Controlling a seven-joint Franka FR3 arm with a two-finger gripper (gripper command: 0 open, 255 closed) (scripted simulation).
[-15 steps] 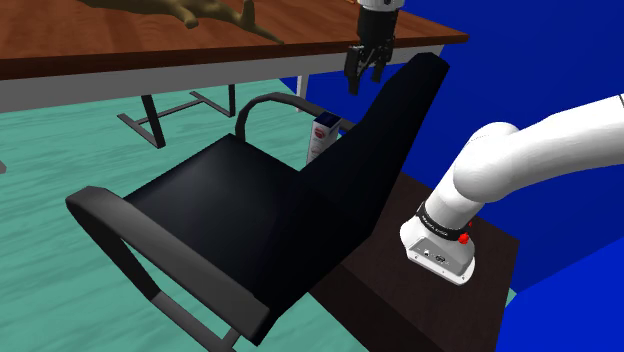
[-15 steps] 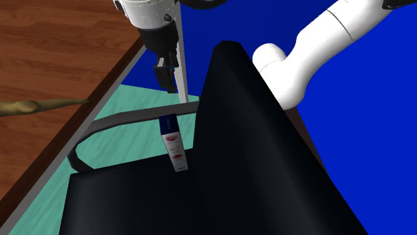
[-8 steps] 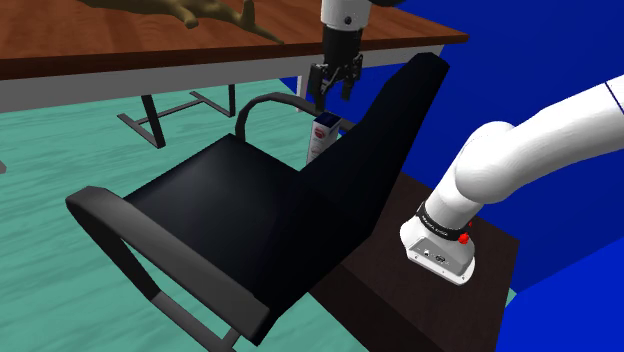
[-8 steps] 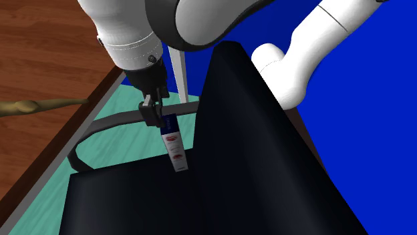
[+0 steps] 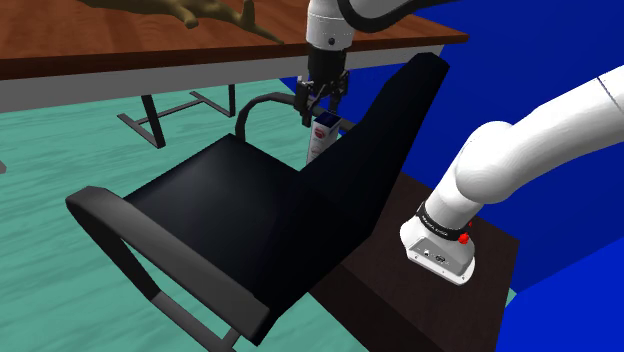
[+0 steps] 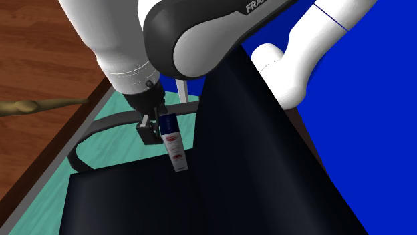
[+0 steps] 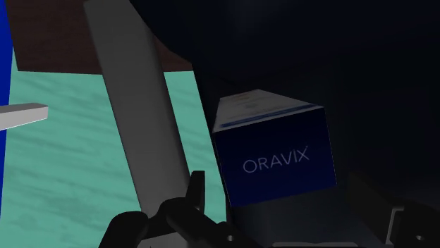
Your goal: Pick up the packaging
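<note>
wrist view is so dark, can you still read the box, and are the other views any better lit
Wrist view: dim, the chair back nearly black, but the packaging shows ORAVIX legibly on its blue face. Shoulder view: evenly lit, hand and packaging plain. Second exterior view: bright, its red print shows.

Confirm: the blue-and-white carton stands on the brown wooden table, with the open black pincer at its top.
Not on the table: the shoulder view shows the blue-and-white carton standing on the black chair seat, with the open black pincer at its top.
</note>
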